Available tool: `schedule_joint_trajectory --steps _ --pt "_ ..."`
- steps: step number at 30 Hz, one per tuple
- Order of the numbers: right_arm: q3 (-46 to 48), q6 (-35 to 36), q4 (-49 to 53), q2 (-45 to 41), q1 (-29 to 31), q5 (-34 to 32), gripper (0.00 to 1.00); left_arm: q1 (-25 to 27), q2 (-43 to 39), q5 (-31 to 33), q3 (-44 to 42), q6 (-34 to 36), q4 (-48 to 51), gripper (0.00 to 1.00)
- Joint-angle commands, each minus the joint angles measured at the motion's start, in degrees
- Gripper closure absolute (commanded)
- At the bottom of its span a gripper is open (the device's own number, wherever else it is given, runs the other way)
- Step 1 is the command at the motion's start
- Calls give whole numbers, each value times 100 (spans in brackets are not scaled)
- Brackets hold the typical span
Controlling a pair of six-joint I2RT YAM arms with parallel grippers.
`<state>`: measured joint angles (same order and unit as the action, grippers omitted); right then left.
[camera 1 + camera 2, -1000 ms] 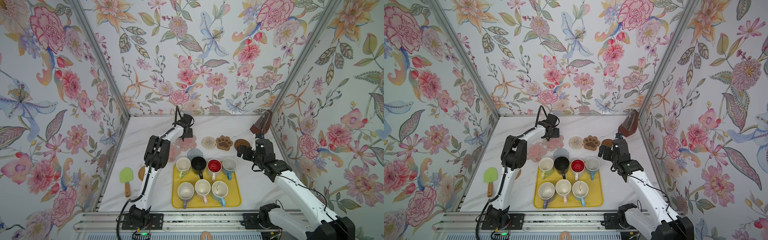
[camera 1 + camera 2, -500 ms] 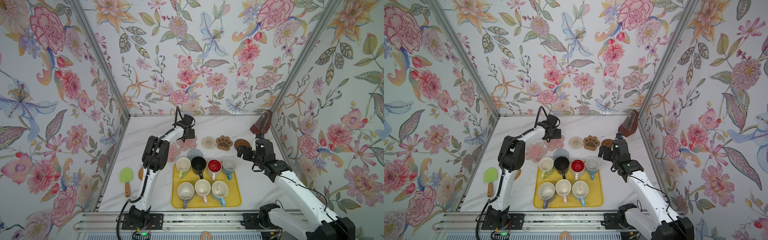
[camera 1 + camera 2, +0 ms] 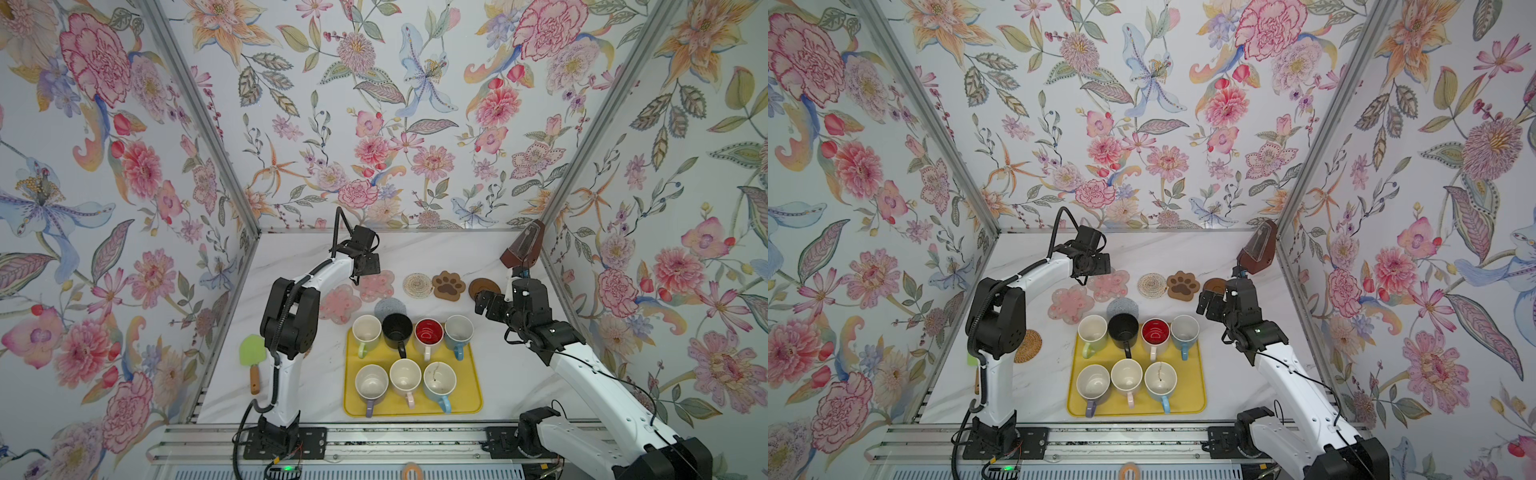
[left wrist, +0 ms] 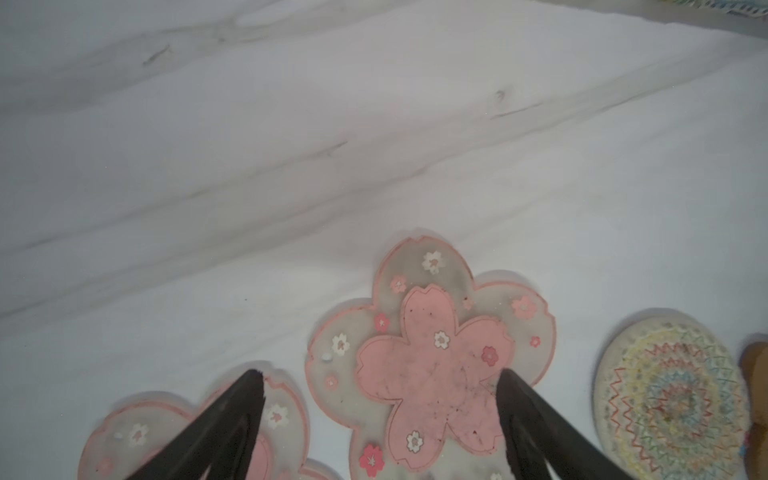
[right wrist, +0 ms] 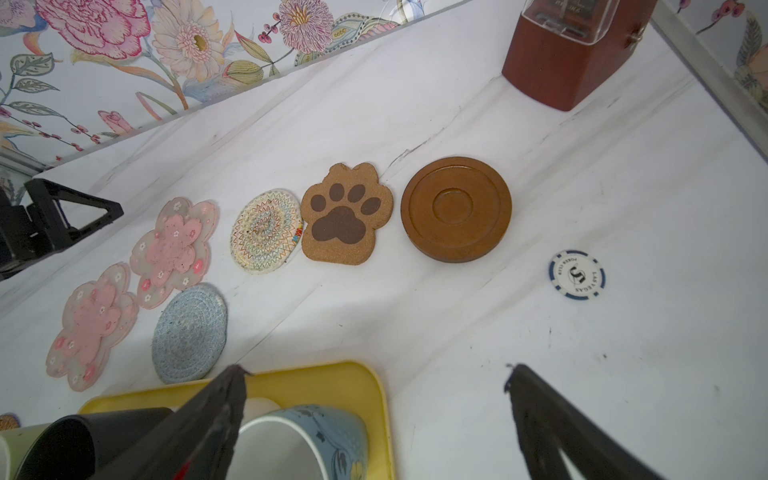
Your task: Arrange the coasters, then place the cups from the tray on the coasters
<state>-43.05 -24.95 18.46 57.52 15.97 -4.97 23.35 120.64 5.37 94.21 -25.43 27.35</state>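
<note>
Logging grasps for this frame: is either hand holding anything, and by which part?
Nothing is held. The left hand is open over a pink flower coaster; the right hand is open, empty.

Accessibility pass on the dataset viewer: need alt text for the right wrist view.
The right gripper, open, hovers at the corner of a yellow tray with a blue mug in it. Beyond, on the white table, lie six coasters: two pink flowers, grey round, woven round, paw print, wooden round. A poker chip and brown metronome sit further off.
</note>
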Motion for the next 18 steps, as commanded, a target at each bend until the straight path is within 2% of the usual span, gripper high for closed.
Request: schedule_joint_trajectory --steps 1,18 --pt "51 -72 79 -107 -32 14 1 -26 52 162 -229 -137 10 11" --pt "-46 -100 158 -56 -23 -10 1 -120 537 10 -23 -252 -133 14"
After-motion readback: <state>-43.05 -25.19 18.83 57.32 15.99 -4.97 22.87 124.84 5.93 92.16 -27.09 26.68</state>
